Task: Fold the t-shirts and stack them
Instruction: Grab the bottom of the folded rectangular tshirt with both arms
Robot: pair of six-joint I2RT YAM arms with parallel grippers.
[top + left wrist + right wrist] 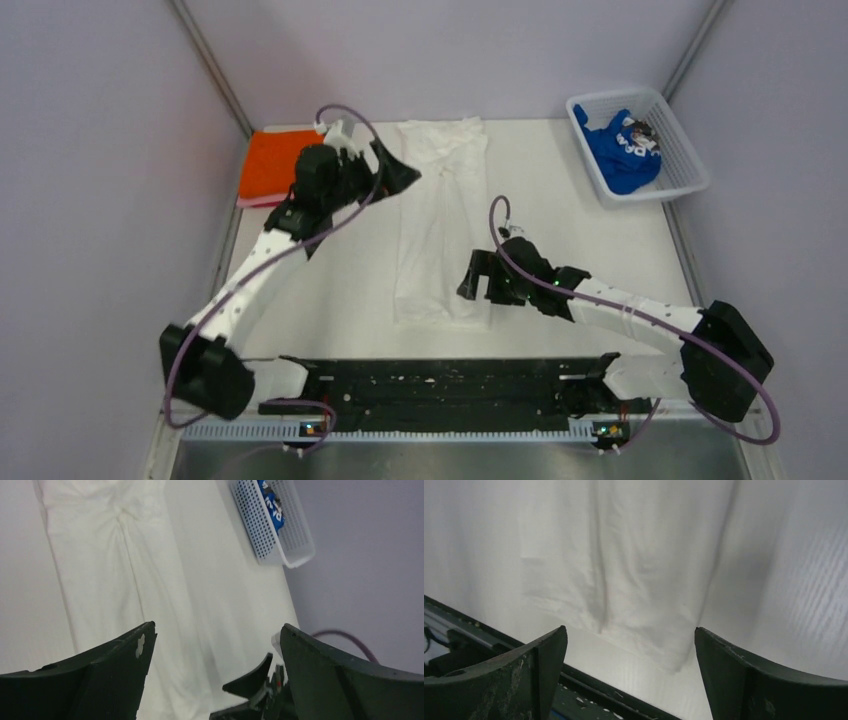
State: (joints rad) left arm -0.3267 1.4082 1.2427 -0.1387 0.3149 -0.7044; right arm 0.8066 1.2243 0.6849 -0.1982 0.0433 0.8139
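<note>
Item: white cloth t-shirt [440,215], laid as a long narrow strip down the middle of the white desk [560,250]; I judge it light, limp, slippy, best pinched at hem corners; left claw [398,172] and right claw [478,282] gape wide, empty.

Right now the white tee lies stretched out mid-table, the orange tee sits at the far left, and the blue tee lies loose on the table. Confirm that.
One thing is wrong: the blue tee is not loose on the table but bunched inside the white mesh basket at the far right, as the top view shows. The white tee and orange tee are as you said.
</note>
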